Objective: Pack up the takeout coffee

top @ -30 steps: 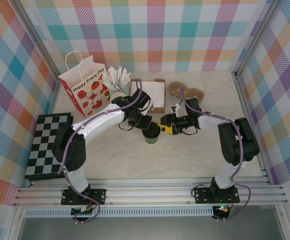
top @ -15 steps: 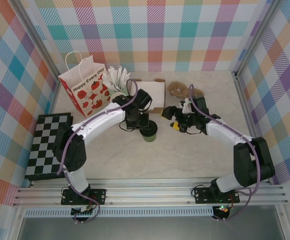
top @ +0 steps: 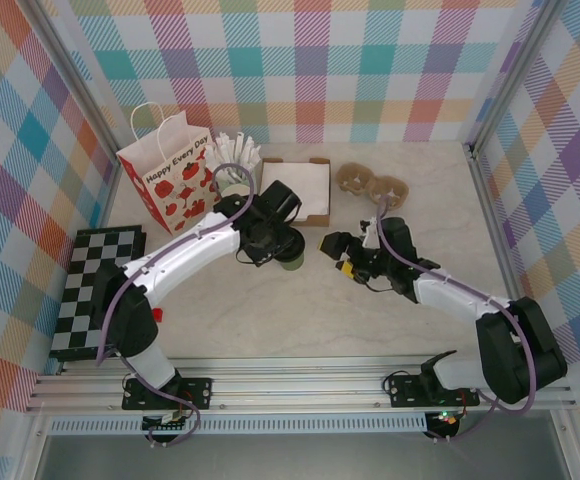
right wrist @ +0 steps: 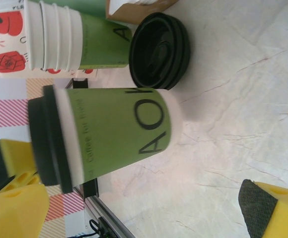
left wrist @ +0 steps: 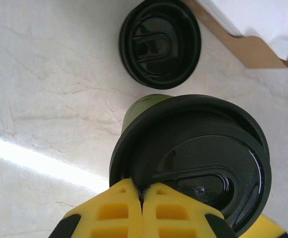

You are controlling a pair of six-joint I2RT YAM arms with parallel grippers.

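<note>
Green takeout coffee [right wrist: 119,134] pinched at lid rim by left pincer [left wrist: 141,198]; right pincer [top: 340,255] spread, just beside. Judgement: carry upright, slowly, to paper bag [top: 175,185] at far-left corner of bench [top: 270,320].

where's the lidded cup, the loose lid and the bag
lidded cup [right wrist: 119,131]: right wrist view, green side wall
loose lid [left wrist: 160,43]: left wrist view, middle of the lid
bag [top: 175,185]: top view, printed front

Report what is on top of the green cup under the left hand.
A round black lid caps the green cup, and the left hand, fingers shut, lies over the lid's edge. The lid covers the opening, so whatever is inside cannot be seen.
</note>
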